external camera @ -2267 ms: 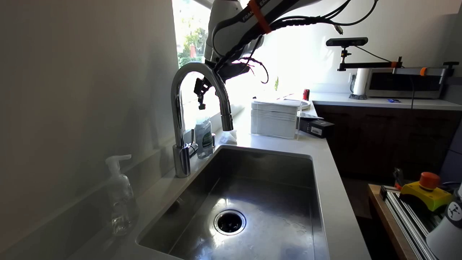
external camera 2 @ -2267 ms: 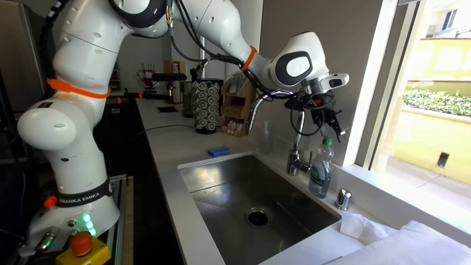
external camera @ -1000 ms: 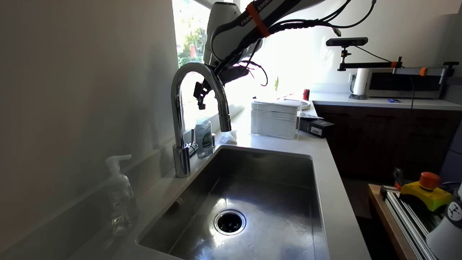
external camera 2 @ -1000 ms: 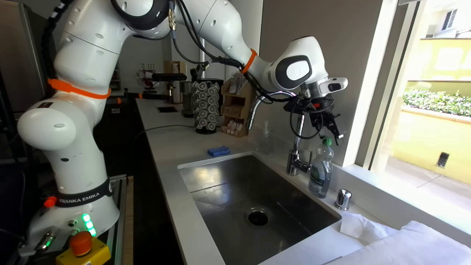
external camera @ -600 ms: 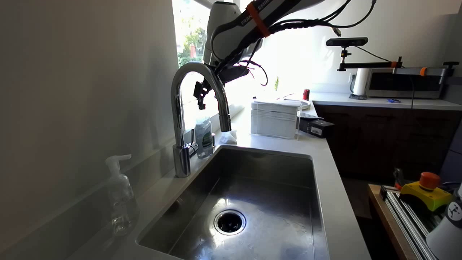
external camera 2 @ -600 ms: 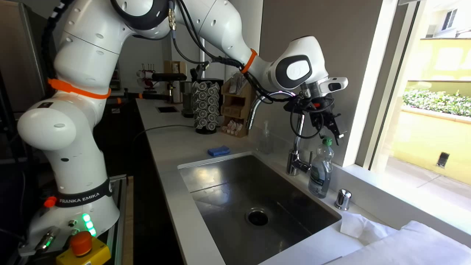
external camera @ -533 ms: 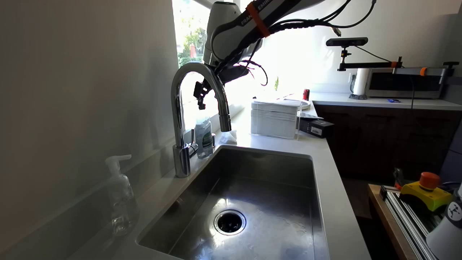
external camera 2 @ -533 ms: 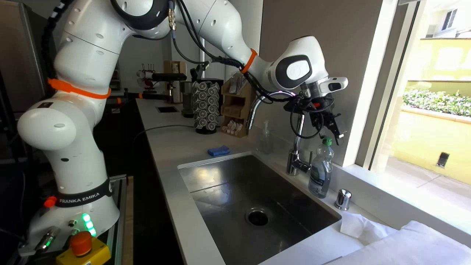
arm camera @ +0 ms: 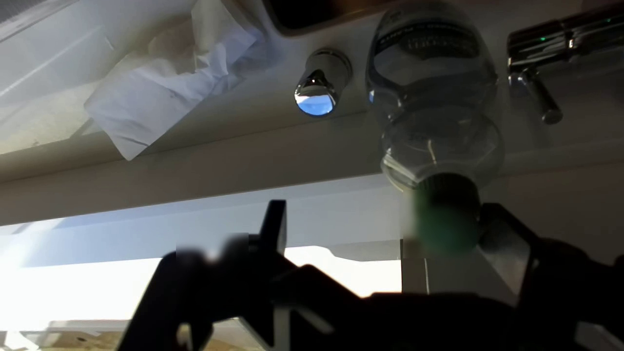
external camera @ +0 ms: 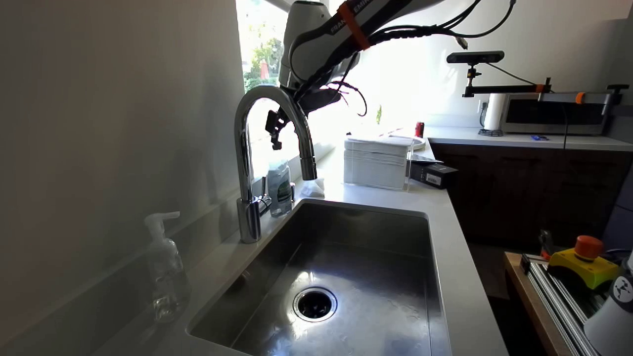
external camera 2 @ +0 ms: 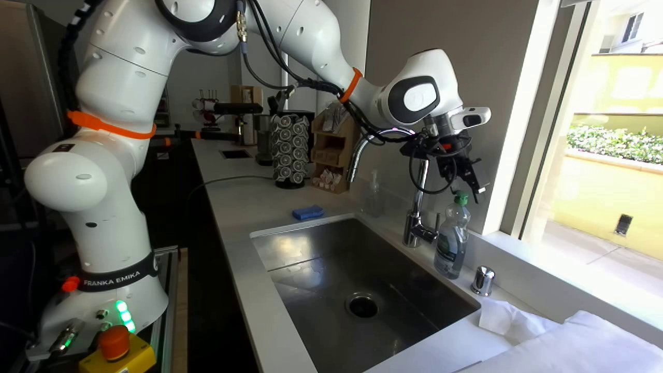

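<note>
My gripper (external camera 2: 466, 195) is open and empty, pointing down just over a clear dish-soap bottle (external camera 2: 451, 243) with a green cap (external camera 2: 460, 198). In the wrist view the gripper (arm camera: 385, 214) has its jaws wide apart. The green cap (arm camera: 446, 209) shows between them, close to the right finger; I cannot tell whether they touch. The bottle (arm camera: 434, 92) stands upright on the counter behind the sink, beside the faucet handle (arm camera: 538, 95). In an exterior view the gripper is partly hidden behind the faucet (external camera: 242, 143), with the bottle (external camera: 280, 190) below it.
The steel sink (external camera 2: 357, 259) lies in front. A chrome cap (external camera 2: 483, 281) and crumpled white paper (external camera 2: 513, 318) are beside the bottle. The window frame is close behind the gripper. A blue sponge (external camera 2: 308, 212), a clear pump bottle (external camera: 167, 272) and a white stack (external camera: 377, 163) stand around the sink.
Since the oldest frames my gripper has come down slightly toward the green cap, and the faucet spout has shifted a little. In the last half second the arm has risen very slightly.
</note>
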You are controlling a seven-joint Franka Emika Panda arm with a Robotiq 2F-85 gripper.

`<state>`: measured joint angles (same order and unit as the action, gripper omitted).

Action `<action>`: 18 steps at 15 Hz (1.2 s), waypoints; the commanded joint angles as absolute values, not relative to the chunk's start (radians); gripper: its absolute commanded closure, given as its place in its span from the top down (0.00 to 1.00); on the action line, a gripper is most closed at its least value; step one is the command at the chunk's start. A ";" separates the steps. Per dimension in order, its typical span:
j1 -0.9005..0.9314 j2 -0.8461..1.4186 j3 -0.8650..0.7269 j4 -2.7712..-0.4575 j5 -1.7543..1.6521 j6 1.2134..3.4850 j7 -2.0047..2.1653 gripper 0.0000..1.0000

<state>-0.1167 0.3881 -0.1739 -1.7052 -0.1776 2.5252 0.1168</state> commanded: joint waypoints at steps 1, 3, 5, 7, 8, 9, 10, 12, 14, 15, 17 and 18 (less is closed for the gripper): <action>-0.106 0.374 -0.187 -1.713 -0.191 2.499 0.128 1.00; -0.106 0.372 -0.189 -1.714 -0.190 2.498 0.128 1.00; -0.106 0.369 -0.191 -1.714 -0.190 2.498 0.129 1.00; -0.106 0.367 -0.192 -1.715 -0.191 2.498 0.130 1.00; -0.106 0.367 -0.193 -1.715 -0.191 2.498 0.130 1.00; -0.105 0.366 -0.193 -1.715 -0.192 2.498 0.130 1.00; -0.105 0.366 -0.194 -1.715 -0.192 2.497 0.130 1.00; -0.105 0.365 -0.194 -1.715 -0.193 2.496 0.131 1.00; -0.104 0.363 -0.195 -1.715 -0.193 2.493 0.131 1.00; -0.104 0.361 -0.194 -1.716 -0.193 2.494 0.131 1.00; -0.103 0.358 -0.195 -1.717 -0.194 2.495 0.133 1.00; -0.102 0.357 -0.195 -1.717 -0.195 2.494 0.134 1.00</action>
